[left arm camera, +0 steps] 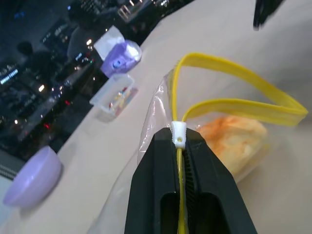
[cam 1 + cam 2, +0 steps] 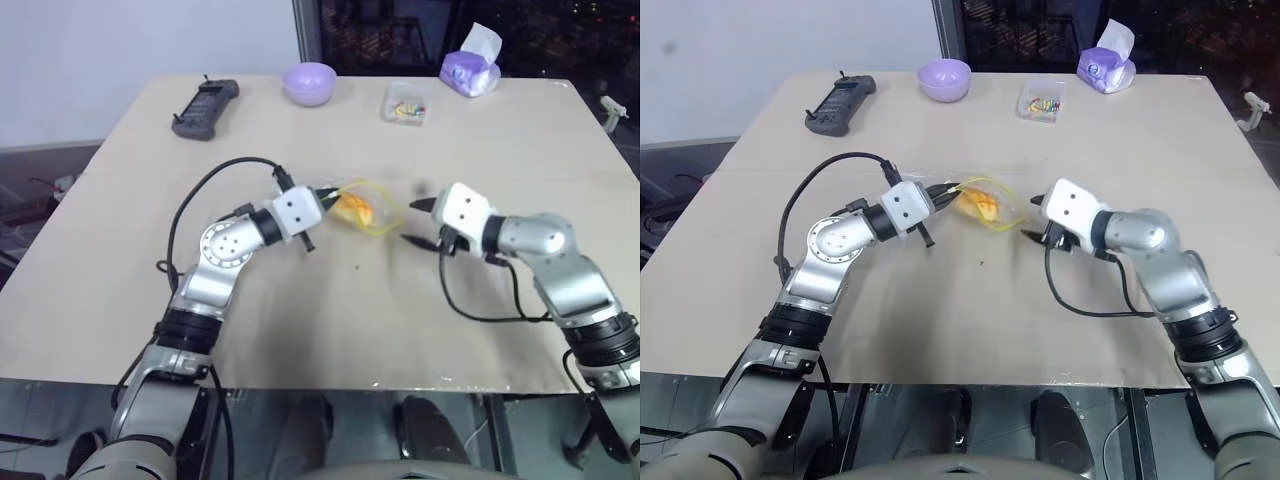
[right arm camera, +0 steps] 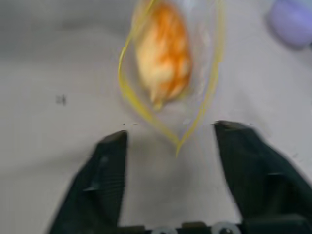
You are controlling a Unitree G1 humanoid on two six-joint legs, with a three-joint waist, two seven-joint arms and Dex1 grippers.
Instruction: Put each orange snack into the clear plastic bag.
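We can make out the criss-cross top of the orange snack (image 3: 163, 53) through the crinkled film, and in the head views part of the clear plastic bag (image 2: 362, 212) is lost behind the left gripper (image 2: 322, 207). In the left wrist view the film's edges fade against the tabletop (image 2: 300, 330), so we trace the bag mainly by its yellow strip (image 1: 243, 105). The snack sits inside the bag, near the middle of the tabletop, between the two grippers. We see the left gripper clamped tight on the yellow strip just behind its white slider (image 1: 178, 132), with the snack just beyond its fingertips at about 2 o'clock. The right gripper (image 3: 170, 136) has its jaws spread wide and holds nothing; the bag's pointed yellow mouth reaches in between its fingers (image 3: 105, 165), and the snack lies at 12 o'clock from them. In the head views the bag lies at 9 o'clock from that gripper.
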